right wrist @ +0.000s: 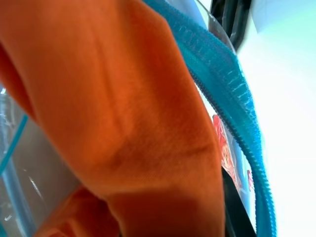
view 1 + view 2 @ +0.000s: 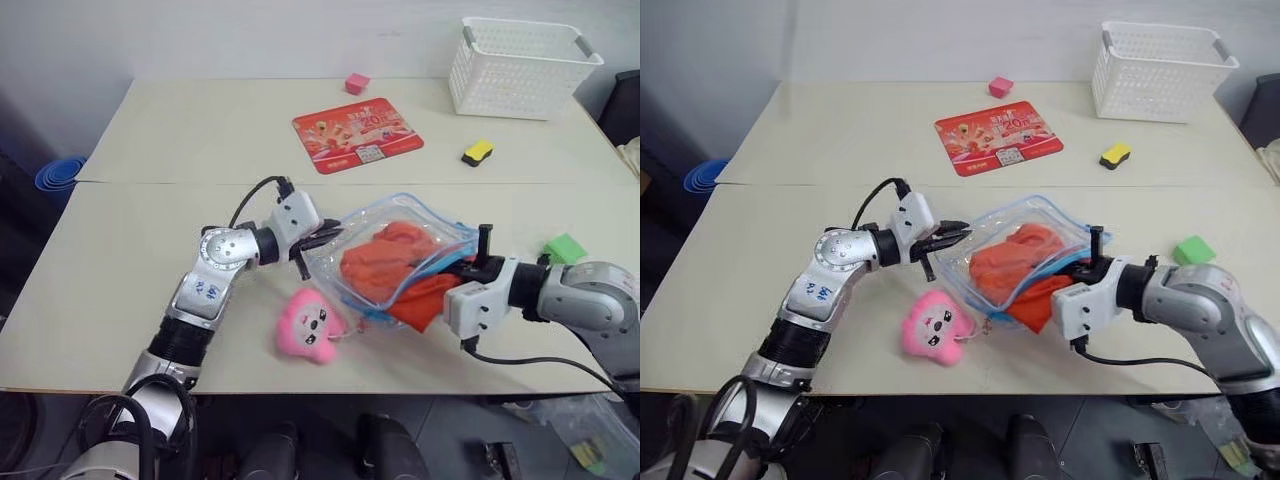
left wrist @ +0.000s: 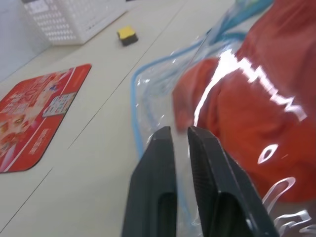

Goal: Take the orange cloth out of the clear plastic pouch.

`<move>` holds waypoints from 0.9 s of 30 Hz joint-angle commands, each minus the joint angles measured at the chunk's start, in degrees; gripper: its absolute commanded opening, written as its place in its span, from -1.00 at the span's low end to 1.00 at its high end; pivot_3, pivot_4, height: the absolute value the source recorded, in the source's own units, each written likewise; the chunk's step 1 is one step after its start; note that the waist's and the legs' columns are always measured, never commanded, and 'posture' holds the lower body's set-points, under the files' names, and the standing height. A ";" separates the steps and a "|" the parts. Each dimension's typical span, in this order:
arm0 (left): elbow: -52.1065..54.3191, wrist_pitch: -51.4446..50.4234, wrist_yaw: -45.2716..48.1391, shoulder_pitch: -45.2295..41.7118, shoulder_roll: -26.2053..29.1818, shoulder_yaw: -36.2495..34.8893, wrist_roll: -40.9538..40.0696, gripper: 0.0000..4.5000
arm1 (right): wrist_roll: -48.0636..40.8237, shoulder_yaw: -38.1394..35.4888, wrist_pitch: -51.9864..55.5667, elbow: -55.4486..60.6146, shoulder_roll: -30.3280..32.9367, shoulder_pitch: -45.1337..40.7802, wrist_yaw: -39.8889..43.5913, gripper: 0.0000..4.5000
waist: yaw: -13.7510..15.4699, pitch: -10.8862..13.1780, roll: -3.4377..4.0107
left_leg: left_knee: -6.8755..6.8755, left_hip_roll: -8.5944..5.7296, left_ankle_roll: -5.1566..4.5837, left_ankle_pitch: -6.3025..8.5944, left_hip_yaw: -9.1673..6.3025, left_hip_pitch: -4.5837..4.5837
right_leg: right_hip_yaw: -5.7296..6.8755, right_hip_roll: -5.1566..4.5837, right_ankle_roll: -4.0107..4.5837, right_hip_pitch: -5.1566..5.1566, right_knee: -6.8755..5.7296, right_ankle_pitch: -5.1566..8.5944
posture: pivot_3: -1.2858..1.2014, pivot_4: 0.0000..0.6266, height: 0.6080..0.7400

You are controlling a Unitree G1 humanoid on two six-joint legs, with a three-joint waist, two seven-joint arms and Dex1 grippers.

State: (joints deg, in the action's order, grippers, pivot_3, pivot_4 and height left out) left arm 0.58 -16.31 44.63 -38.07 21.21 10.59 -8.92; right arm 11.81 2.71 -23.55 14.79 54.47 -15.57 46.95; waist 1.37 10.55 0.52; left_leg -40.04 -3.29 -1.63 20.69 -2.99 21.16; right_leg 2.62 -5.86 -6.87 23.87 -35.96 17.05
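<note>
pouch: clear plastic pouch (image 2: 395, 255) with light-blue zipper trim, lifted off the table (image 2: 140, 260) between the two grippers, tilted, near the front edge
cloth: orange cloth (image 2: 385, 262) mostly inside the pouch, bunched up; one fold (image 2: 425, 300) hangs out of the open side next to the right gripper
charm: pink plush charm (image 2: 308, 327) lies on the table just below the pouch's left corner, attached to it, face up
left gripper: left gripper (image 2: 322, 238) at the pouch's left edge; wrist view shows its two black fingers (image 3: 157, 168) with a narrow gap, thin plastic edge at the tips; can't tell whether it is pinching the plastic or just parted against it
right gripper: right gripper (image 2: 472, 264) at the pouch's right side, jaws closed on the cloth where it sticks out; wrist view shows orange fabric pressed close with the blue zipper running alongside it
mat: flat red printed mat (image 2: 357, 133) lies further back on the table, well apart from the pouch
basket: white lattice basket (image 2: 520, 66) at the far right corner of the table
small blocks: pink block (image 2: 357, 83) behind the mat; yellow and black block (image 2: 478, 152) between mat and basket; green block (image 2: 565, 247) near the right arm
floor item: rolled-up blue mat beside the table's left edge
</note>
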 commanded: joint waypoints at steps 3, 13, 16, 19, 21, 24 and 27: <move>13.87 -16.70 2.97 -2.72 -1.13 -0.42 -11.67 0.06 | 2.57 3.02 1.65 -0.62 -4.15 -2.55 -1.76 -1.00 | -0.07 0.00 0.00 | 0.00 -0.01 0.00 0.00 0.00 -0.01 | -0.05 0.00 0.00 -0.01 0.00 0.00 | 0.03 -0.52 1.00; 21.74 -31.53 4.52 -2.16 3.76 5.98 -14.05 0.63 | 8.33 7.57 2.51 -3.88 -9.35 -5.87 -3.56 -1.00 | -0.73 0.00 0.01 | 0.03 0.03 0.03 -0.01 0.02 -0.07 | -0.17 0.14 0.01 0.01 -0.05 0.00 | 0.03 -0.52 1.00; 23.92 -32.86 4.51 -1.47 5.82 8.91 -13.17 0.63 | 8.61 7.02 2.41 -4.25 -8.87 -5.21 -3.79 -1.00 | -0.80 0.00 0.01 | 0.03 0.02 0.03 -0.01 0.02 -0.07 | -0.19 0.12 0.01 0.01 -0.04 0.00 | 0.03 -0.52 1.00; 24.33 -30.27 5.03 -1.89 9.01 13.07 -9.14 0.63 | 8.69 6.47 2.53 -4.62 -8.26 -4.88 -3.59 -1.00 | -0.61 0.00 0.01 | 0.02 0.01 0.03 -0.01 0.01 -0.06 | -0.21 0.11 0.01 0.01 -0.02 0.00 | 0.03 -0.52 1.00; 24.10 -28.49 5.24 -2.29 10.05 14.28 -7.48 0.63 | 8.82 6.48 2.36 -5.05 -8.01 -4.89 -3.49 -1.00 | -0.66 0.00 0.01 | 0.02 0.00 0.03 -0.01 0.02 -0.06 | -0.22 0.12 0.01 0.01 -0.02 0.00 | 0.03 -0.52 1.00; 22.16 -26.93 3.57 -3.12 9.47 15.11 -4.73 0.63 | 8.72 6.68 2.32 -5.12 -7.98 -4.92 -3.54 -1.00 | -0.57 0.00 0.01 | 0.02 0.00 0.03 -0.01 0.02 -0.06 | -0.23 0.12 0.01 0.01 -0.02 0.00 | 0.03 -0.52 1.00; 20.35 -23.99 2.80 -3.47 9.51 16.53 -1.08 0.63 | 8.47 6.73 2.66 -4.77 -8.06 -4.75 -3.50 -1.00 | -0.54 0.00 0.01 | 0.03 0.00 0.02 -0.01 0.03 -0.05 | -0.23 0.13 0.01 0.01 -0.02 0.00 | 0.03 -0.52 1.00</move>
State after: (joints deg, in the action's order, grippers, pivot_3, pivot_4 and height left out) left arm 20.90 -42.23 48.03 -40.51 31.05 26.95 -11.60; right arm 20.96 10.87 -20.91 8.76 45.87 -20.56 44.02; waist 0.82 10.55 0.53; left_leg -40.02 -3.29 -1.61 20.68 -2.96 21.11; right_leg 2.39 -5.73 -6.86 23.88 -35.98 17.05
